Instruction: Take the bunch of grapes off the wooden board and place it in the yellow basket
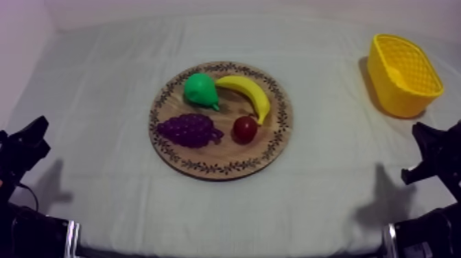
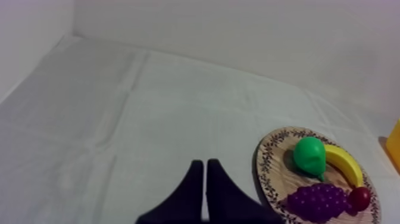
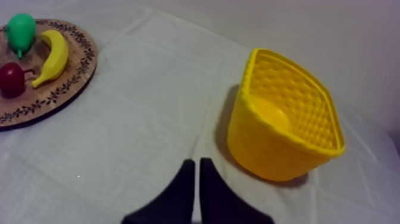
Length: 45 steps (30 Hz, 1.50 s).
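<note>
From above, the round wooden board (image 1: pixel 226 163) is lying flat at the middle of the grey-white, faintly creased worktop (image 1: pixel 96 89). A dark leafy pattern is running round its rim. The grapes (image 1: pixel 187 130), a knobbly purple bunch, are resting on the board's near left part. Just to their right a small, glossy, round red fruit (image 1: pixel 244 128) is sitting. A smooth green pear (image 1: pixel 199 89) is lying at the far side, close beside a curved yellow banana (image 1: pixel 248 92). The basket (image 1: pixel 401 75), a yellow oblong with lattice walls, is standing mouth up at the far right, well apart from the board.

In the left wrist view, the left fingers (image 2: pixel 197 173), black and tapering, are lying pressed together as a narrow wedge with nothing between them. They are hanging over bare worktop to the left of the board, where the grapes are sitting at the near edge.

In the right wrist view, the right fingers (image 3: pixel 189 173) are making the same closed wedge and gripping nothing. They are hanging over worktop between board and basket, and the basket's mesh walls are curving round a smooth floor.
</note>
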### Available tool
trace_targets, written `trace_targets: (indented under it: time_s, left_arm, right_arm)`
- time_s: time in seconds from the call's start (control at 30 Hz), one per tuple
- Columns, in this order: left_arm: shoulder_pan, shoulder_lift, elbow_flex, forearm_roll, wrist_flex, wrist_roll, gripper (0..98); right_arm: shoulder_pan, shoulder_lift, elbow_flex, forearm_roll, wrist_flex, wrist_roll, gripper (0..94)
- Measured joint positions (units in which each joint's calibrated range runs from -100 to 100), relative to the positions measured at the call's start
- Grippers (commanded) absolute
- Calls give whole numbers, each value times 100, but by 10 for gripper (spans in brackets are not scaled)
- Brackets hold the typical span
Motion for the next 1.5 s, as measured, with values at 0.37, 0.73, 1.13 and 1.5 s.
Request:
trace_targets:
  time_s: [0.37,0.73,1.13,1.5]
  left_arm:
    - [0,0,0,0,0,0,1]
    - [0,0,0,0,0,0,1]
    - [0,0,0,0,0,2,1]
    - [0,0,0,0,0,2,1]
  right_arm:
    - [0,0,0,0,0,3,4]
    - [-18,0,0,0,0,7,5]
    - [-149,0,0,50,-194,15,5]
    - [-504,975,-1027,402,-78,-31,5]
